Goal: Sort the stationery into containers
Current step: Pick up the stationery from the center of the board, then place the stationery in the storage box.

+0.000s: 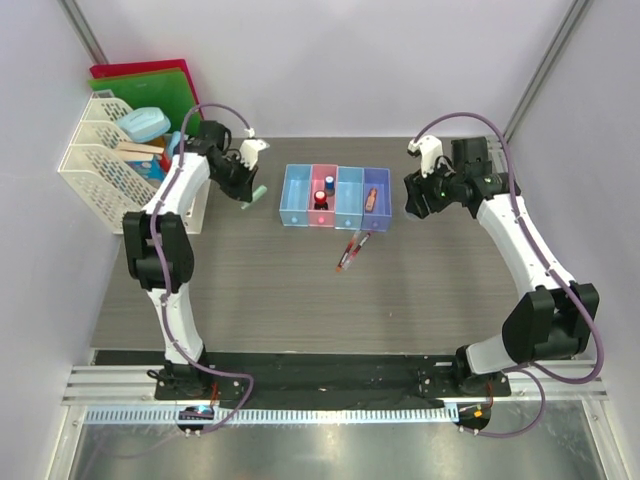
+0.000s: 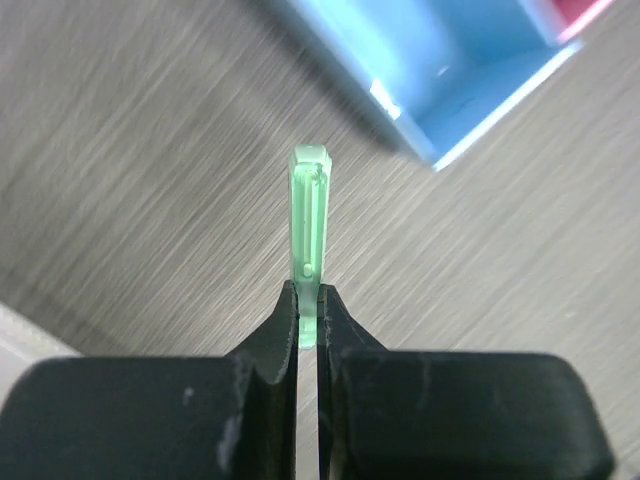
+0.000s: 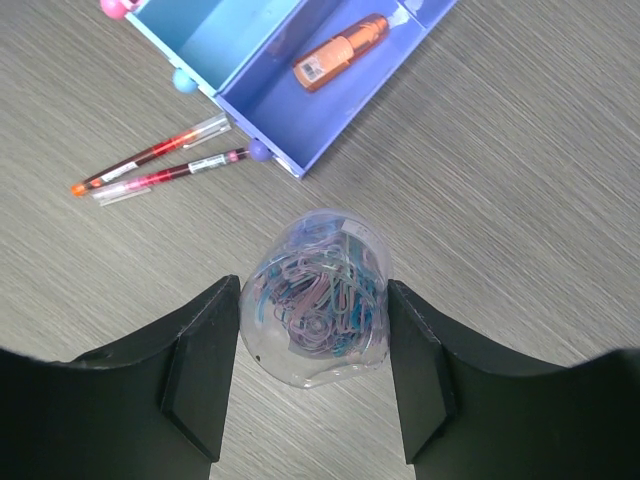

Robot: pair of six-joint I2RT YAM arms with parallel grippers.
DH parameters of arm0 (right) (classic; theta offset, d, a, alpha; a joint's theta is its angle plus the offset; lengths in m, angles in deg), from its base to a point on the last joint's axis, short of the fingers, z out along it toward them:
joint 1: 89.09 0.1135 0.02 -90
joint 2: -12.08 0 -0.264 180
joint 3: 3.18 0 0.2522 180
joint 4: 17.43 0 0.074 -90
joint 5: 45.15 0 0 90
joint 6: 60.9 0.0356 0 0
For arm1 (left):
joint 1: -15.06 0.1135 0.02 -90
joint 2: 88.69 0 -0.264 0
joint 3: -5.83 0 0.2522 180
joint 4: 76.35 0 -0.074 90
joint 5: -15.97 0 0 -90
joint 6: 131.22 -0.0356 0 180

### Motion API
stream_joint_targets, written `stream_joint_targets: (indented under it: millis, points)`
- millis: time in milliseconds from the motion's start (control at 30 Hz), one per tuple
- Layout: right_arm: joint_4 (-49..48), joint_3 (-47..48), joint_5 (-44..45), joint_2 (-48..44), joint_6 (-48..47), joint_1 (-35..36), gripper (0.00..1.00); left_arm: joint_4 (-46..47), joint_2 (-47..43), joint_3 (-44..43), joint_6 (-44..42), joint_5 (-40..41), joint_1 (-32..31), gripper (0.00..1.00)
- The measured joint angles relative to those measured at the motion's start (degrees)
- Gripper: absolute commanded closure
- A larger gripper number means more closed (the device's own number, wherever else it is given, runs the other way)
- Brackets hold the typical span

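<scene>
green piece (image 2: 307, 225) is being pinched by its end in closed left end effector (image 2: 308, 297), blue bin (image 2: 470, 100) ahead-right, so slip-out is being risked; clip tub (image 3: 312, 325) is being straddled by right end effector (image 3: 313, 292), grip unclear.

The piece (image 2: 308, 230) is green, marker (image 3: 340, 52) orange, pens (image 3: 150, 158) red-and-black, tub (image 3: 315, 300) clear bluish.

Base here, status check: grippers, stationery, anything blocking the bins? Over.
Left gripper shut on green piece, near left blue bin. Right gripper shut on clear tub of paper clips. Two pens loose by purple bin; nothing blocking.
</scene>
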Motion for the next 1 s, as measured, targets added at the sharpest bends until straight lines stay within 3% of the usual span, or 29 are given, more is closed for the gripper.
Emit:
stream_joint_targets:
  millis: [267,400,600,767,1000]
  points:
    - [0.02,-0.42,-0.98,-1.77,0.28,-0.2,0.82,1.55,-1.44,-2.25,8.98,-7.85,-1.75,1.0]
    - [-0.26,-1.9,-1.18,-3.23,0.68,-1.68,0.82,8.96,-2.45,-1.29,18.18,-12.59,-4.39,1.0]
    - [-0.48,-6.16,-1.42,-4.0,0.85,-5.84,0.82,24.59,-1.81,-1.27,34.73,-19.5,-15.56,1.0]
    - [-0.42,-9.11,-1.44,-4.31,0.83,-6.97,0.82,38.14,5.4,-6.12,48.59,-23.15,-22.38,1.0]
    - [-0.11,-12.17,-3.39,-9.73,0.81,-6.97,0.82,48.39,19.26,-14.25,59.54,-21.46,-23.34,1.0]
